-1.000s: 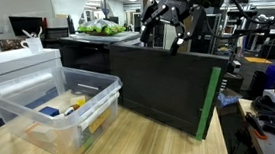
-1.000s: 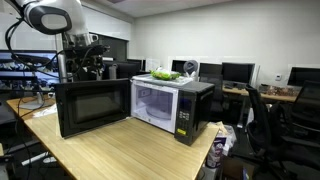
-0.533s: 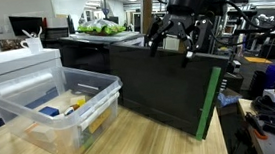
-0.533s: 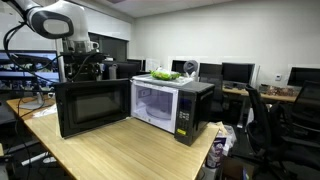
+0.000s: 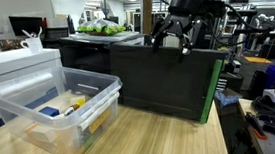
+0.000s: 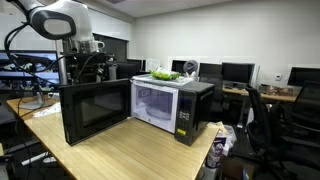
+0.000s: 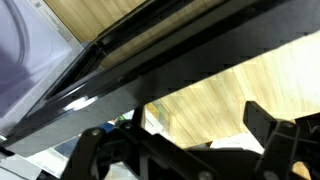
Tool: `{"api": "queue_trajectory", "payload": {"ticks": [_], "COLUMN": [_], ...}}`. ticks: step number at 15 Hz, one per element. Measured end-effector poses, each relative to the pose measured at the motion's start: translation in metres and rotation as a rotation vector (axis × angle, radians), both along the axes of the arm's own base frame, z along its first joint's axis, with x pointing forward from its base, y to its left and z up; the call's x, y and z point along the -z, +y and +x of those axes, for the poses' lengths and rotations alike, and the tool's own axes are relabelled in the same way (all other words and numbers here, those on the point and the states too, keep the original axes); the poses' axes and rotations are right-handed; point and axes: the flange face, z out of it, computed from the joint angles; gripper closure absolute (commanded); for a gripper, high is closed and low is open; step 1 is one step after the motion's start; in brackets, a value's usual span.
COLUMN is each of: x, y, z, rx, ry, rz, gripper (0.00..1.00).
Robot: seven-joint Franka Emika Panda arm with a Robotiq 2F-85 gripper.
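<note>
Microwave door [image 6: 96, 112]: seen open, hinged at the microwave [image 6: 172, 105] on the desk [image 6: 130, 155]. Tool [image 5: 172, 40]: released, jaws spread, positioned at the door's top edge, both fingers on the door's outer side. Plastic bin [image 5: 50, 110] is placed nearby.

Cropped and unclear
Wrist view cuts off the microwave door [image 7: 150, 75] and tool [image 7: 180, 138]; bin [image 5: 37, 131] contents too small to tell.
</note>
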Motion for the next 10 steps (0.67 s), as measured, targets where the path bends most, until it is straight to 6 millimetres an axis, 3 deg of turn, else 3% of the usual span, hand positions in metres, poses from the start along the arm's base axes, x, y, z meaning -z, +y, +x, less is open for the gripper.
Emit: {"api": "queue_trajectory", "payload": {"ticks": [10], "x": [0.013], "y": [-0.066], "z": [-0.017], "rx": [0.181], "ry": [0.011], "rz": [0.048], "gripper": [0.00]}}
